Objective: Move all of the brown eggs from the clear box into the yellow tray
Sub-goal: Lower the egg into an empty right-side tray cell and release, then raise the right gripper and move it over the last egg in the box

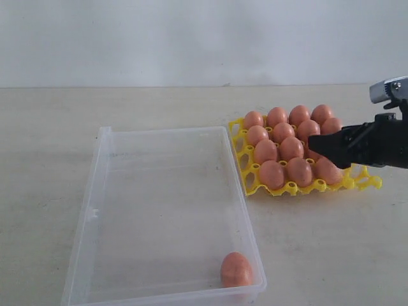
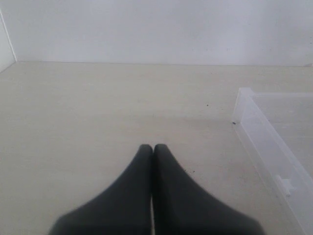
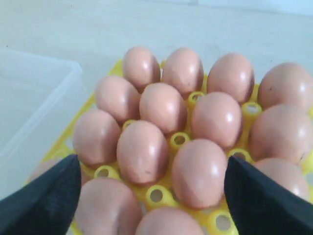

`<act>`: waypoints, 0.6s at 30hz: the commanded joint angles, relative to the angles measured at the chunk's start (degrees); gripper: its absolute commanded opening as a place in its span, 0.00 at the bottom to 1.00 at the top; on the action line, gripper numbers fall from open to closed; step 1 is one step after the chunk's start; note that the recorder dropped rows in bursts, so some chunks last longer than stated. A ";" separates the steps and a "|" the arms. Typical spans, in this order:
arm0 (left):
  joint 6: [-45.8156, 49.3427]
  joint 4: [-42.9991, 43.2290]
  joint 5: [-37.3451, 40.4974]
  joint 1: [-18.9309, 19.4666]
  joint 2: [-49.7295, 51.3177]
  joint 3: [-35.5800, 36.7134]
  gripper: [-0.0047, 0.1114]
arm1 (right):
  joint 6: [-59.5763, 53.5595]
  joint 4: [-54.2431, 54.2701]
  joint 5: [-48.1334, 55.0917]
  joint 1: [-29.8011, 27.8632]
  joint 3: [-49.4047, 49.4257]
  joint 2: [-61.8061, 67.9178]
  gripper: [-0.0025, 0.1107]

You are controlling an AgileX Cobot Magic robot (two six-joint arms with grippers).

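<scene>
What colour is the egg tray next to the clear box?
Bright yellow; the tray shows best in the right wrist view.

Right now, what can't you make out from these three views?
- Count of brown eggs in the yellow tray: in the exterior view the right hand covers the tray's right side, and the right wrist view crops it.
- Free cups: same cause.
- Left hand: outside the exterior view; the left wrist view shows only its shut tips.
- Base of the one egg in the clear box: exterior view, behind the front rim.
</scene>
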 commanded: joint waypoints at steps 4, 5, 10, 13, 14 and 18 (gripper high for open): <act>0.02 0.24 -0.15 -0.11 -0.03 0.17 0.00 | 4.02 -0.09 -9.99 -0.07 -0.18 -10.32 0.69; 0.02 0.24 -0.15 -0.11 -0.03 0.17 0.00 | 5.22 -0.25 -12.72 -0.07 -0.18 -12.19 0.68; 0.02 0.24 -0.15 -0.11 -0.03 0.17 0.00 | 8.38 -0.25 -21.97 1.31 -0.18 -21.56 0.31; 0.02 0.24 -0.15 -0.11 -0.03 0.17 0.00 | 6.12 -0.50 -18.03 7.02 -0.18 -25.56 0.03; 0.02 0.24 -0.15 -0.11 -0.03 0.17 0.00 | 5.00 -0.60 -16.32 9.33 -0.28 -26.29 0.02; 0.02 0.24 -0.15 -0.11 -0.03 0.17 0.00 | 1.20 -1.16 4.29 25.91 -3.70 -27.17 0.02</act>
